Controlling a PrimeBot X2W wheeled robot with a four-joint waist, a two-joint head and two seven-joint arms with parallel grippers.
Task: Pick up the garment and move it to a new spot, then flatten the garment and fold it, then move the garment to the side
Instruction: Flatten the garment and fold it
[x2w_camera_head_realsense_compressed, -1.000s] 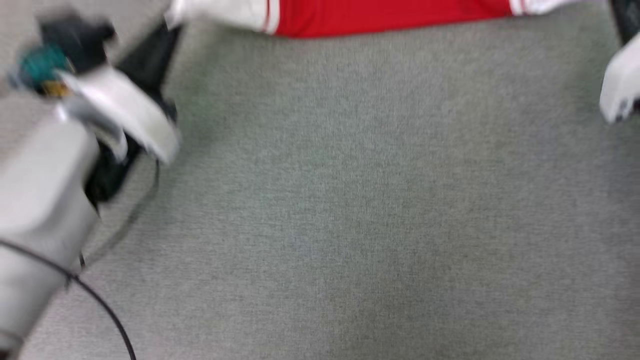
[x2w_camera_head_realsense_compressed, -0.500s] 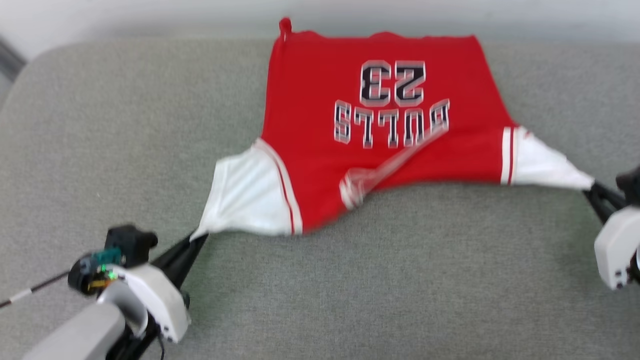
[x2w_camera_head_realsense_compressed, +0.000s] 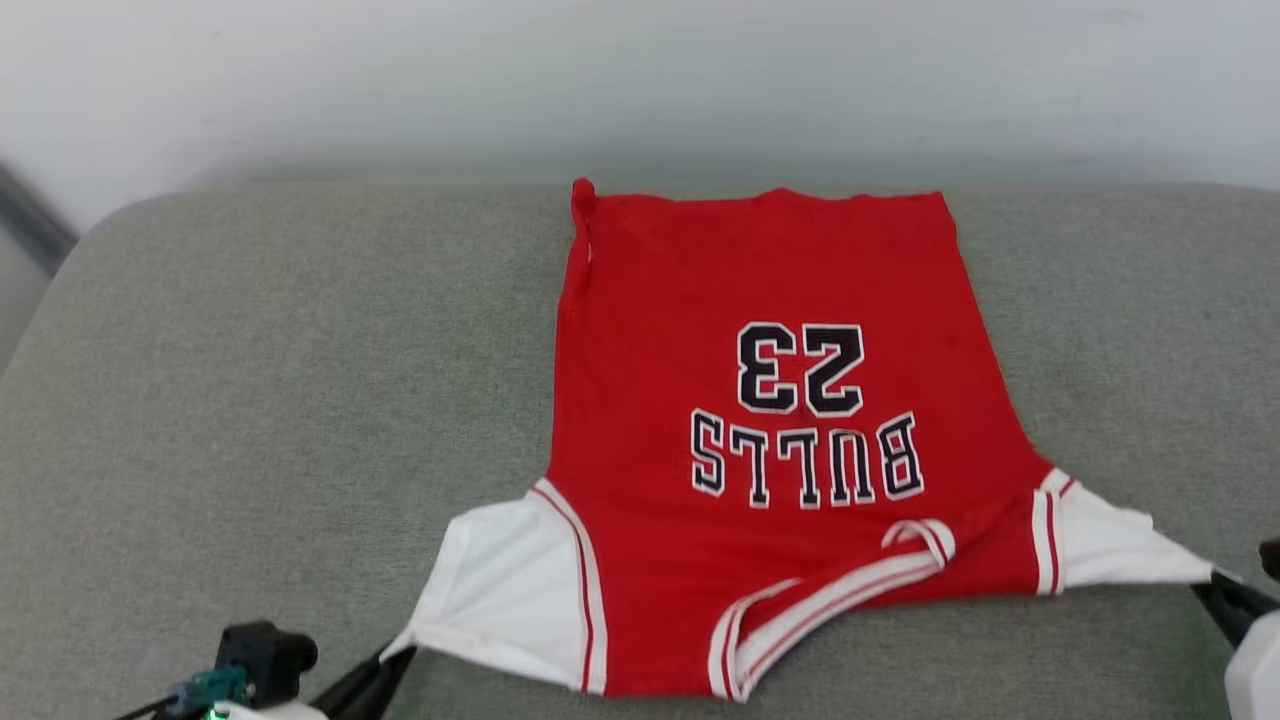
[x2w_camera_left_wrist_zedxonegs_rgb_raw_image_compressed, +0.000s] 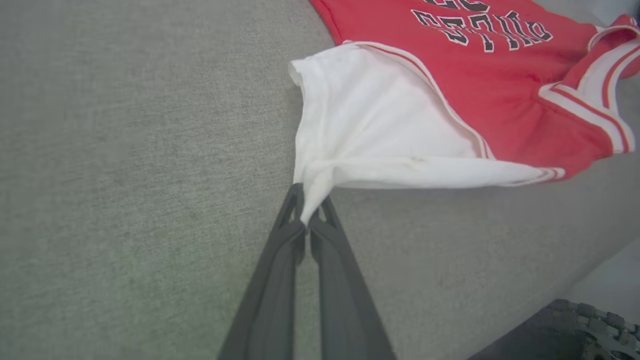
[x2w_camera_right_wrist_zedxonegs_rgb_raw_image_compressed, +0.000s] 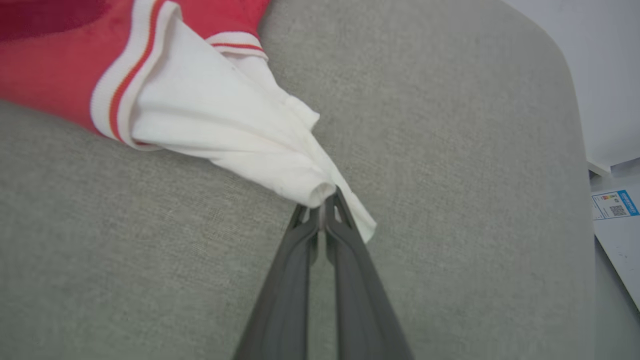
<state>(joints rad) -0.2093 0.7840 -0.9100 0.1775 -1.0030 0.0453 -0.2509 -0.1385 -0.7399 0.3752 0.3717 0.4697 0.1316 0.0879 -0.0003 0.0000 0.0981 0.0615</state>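
the garment (x2w_camera_head_realsense_compressed: 760, 400) lies print-up mid grey cushion (x2w_camera_head_realsense_compressed: 250, 400), hem at its far edge. left gripper (x2w_camera_left_wrist_zedxonegs_rgb_raw_image_compressed: 306, 212) and right gripper (x2w_camera_right_wrist_zedxonegs_rgb_raw_image_compressed: 327, 204) each pinch one of its sleeves (x2w_camera_head_realsense_compressed: 500, 590) by the tip. such thin bites could slip under pull, and the twisted collar (x2w_camera_head_realsense_compressed: 830, 590) may crease in.

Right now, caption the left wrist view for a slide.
Left gripper, jaws shut, pinches the garment by its sleeve on grey cushion.

Red garment (x2w_camera_head_realsense_compressed: 760, 420) spread flat, print up, white sleeves outstretched
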